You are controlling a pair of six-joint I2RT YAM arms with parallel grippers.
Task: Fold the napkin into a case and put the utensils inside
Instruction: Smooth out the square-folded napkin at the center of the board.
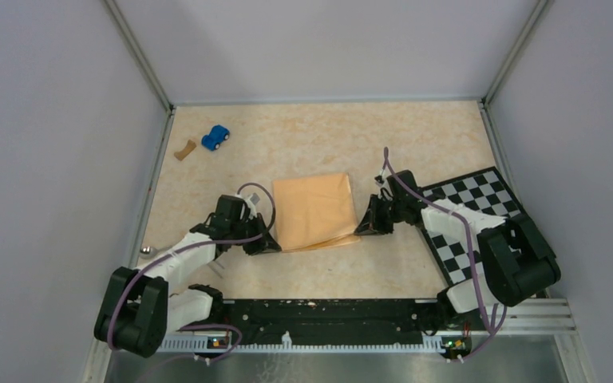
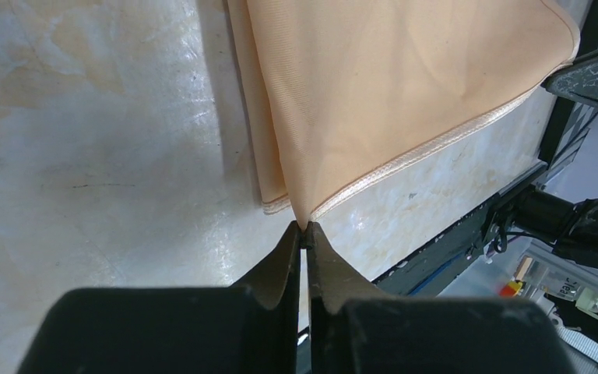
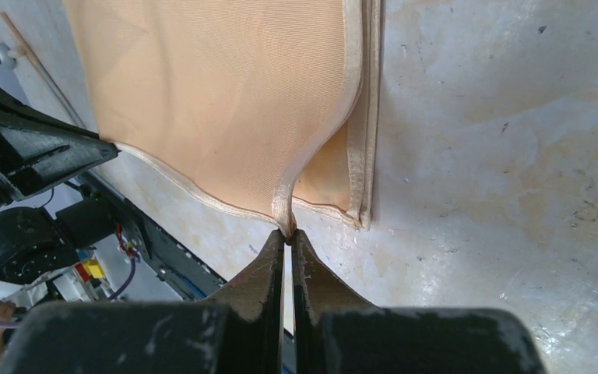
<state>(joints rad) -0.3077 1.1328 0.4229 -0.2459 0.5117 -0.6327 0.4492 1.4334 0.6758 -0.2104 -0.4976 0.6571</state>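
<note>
The tan-orange napkin lies doubled over at the table's middle, its hemmed edges stacked along the near side. My left gripper is shut on the upper layer's near left corner, which is pulled up into a point between the jaws. My right gripper is shut on the near right corner, lifted off the layer below. A thin pale sliver shows under my left forearm; I cannot tell whether it is one of the utensils.
The black-and-white checkerboard lies at the right, partly under my right arm. A small blue toy car and a brown curved scrap sit at the far left. A small shiny knob is at the left table edge.
</note>
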